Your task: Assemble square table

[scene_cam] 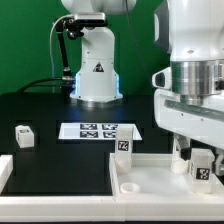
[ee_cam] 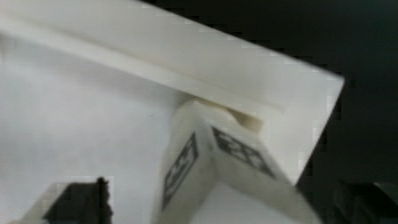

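Marker board lies flat on black table.

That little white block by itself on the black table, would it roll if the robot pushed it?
Probably not: the little white block looks boxy with flat faces, so it would likely slide. It seems stiff and probably light, being small. It sits low, so tipping seems unlikely.

White slab & leg blocks w/ seemingly black-white tags.

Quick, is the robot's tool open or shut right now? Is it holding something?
Tool: open, fingers either side of a leg standing in the tabletop's corner; not gripping it.
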`<state>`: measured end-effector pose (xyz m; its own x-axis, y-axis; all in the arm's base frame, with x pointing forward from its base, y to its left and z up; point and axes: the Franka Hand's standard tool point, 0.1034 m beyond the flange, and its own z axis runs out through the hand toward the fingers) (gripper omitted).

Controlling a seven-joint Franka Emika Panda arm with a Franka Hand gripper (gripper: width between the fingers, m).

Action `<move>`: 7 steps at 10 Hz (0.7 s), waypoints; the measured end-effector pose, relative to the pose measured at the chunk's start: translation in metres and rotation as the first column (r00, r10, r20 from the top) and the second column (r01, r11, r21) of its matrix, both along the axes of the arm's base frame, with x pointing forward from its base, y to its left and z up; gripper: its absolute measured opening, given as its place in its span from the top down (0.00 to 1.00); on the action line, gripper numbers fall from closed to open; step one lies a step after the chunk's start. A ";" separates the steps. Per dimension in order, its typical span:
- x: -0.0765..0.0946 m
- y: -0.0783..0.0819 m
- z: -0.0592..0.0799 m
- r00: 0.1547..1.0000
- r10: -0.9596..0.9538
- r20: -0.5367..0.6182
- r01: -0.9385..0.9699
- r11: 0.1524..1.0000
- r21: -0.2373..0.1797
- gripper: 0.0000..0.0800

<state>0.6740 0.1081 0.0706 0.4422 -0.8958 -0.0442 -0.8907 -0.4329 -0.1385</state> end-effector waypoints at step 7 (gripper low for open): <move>0.006 -0.003 0.005 0.822 0.569 0.007 -0.563 0.816 -0.131 0.22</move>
